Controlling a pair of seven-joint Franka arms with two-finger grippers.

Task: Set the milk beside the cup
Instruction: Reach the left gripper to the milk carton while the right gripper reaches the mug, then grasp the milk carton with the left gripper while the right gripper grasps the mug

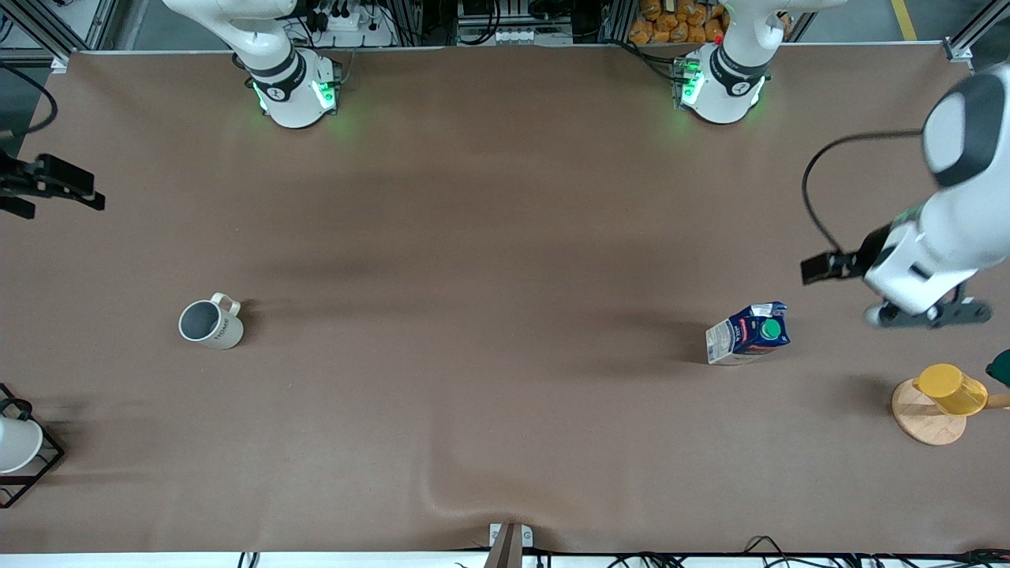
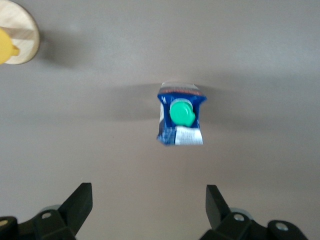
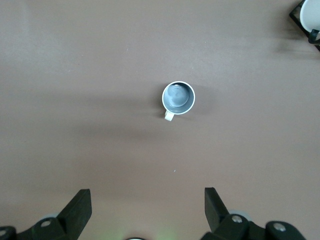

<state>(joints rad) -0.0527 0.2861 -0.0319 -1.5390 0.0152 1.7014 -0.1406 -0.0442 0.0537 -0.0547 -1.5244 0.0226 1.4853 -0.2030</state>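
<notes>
Presently, scene: a brown tabletop (image 1: 505,237) with both arms raised above it and nothing held.
Left pincer (image 2: 147,210): up in the air over the tabletop at the left arm's end, fingers (image 2: 80,200) spread wide apart, nothing between them.
Left pincer in the front view: its dark parts show under the white wrist (image 1: 935,313), just beside the milk and not touching it.
Milk (image 1: 748,333): stands upright on the tabletop below and ahead of the left pincer, seen between the spread fingers in the left wrist view; dark-blue gabled top, round green cap (image 2: 181,113), white side.
Right pincer (image 3: 147,210): aloft over the tabletop at the right arm's end, fingers (image 3: 80,205) likewise wide apart and empty.
Right pincer in the front view: only a dark piece of it shows at the edge (image 1: 51,185).
Cup (image 1: 211,322): off-white mug with grey inside, upright on the tabletop, below and ahead of the right pincer, centred between its fingers in the right wrist view (image 3: 178,98); handle pointing toward that pincer.
Milk to cup: well apart, each under its own arm's pincer.
Yellow cup (image 1: 951,389): on a round wooden base (image 1: 923,418), close to the left pincer, nearer the front camera than the milk.
White cup in black wire frame (image 1: 17,446): at the right arm's end, nearer the front camera than the cup.
</notes>
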